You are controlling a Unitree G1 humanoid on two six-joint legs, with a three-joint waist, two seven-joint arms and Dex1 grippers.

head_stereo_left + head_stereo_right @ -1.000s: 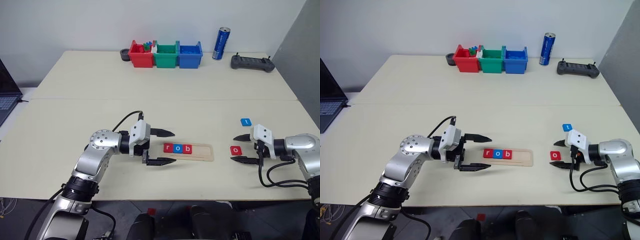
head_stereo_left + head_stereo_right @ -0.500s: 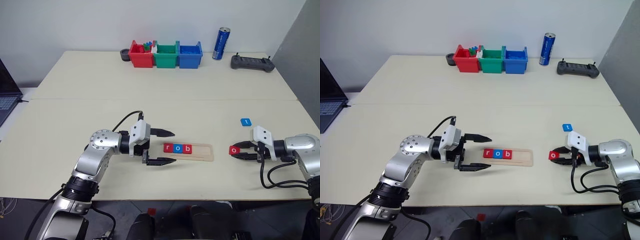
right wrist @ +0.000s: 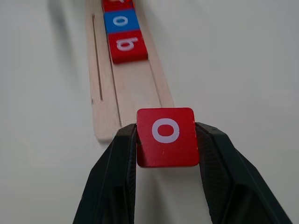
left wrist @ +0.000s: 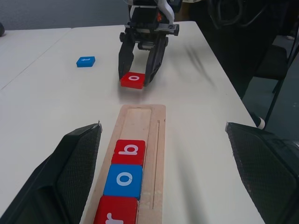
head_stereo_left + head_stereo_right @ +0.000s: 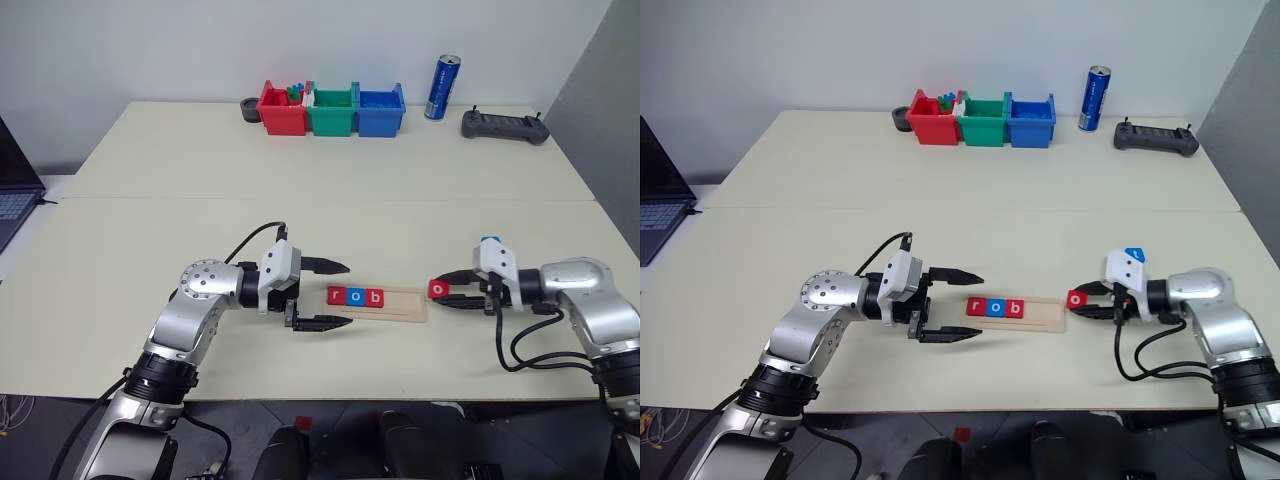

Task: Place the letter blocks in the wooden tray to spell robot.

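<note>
Red "o" block [image 3: 166, 137] pinched in right pincer [image 5: 447, 290] beside wooden tray [image 5: 400, 305].

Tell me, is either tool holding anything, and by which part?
The right tool pinches the red "o" block by its two opposite side edges. The left tool holds nothing.

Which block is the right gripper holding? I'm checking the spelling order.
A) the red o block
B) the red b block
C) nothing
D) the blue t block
A: the right gripper is shut on the red o block, just off the empty end of the wooden tray; the blue t block lies on the table.
</note>
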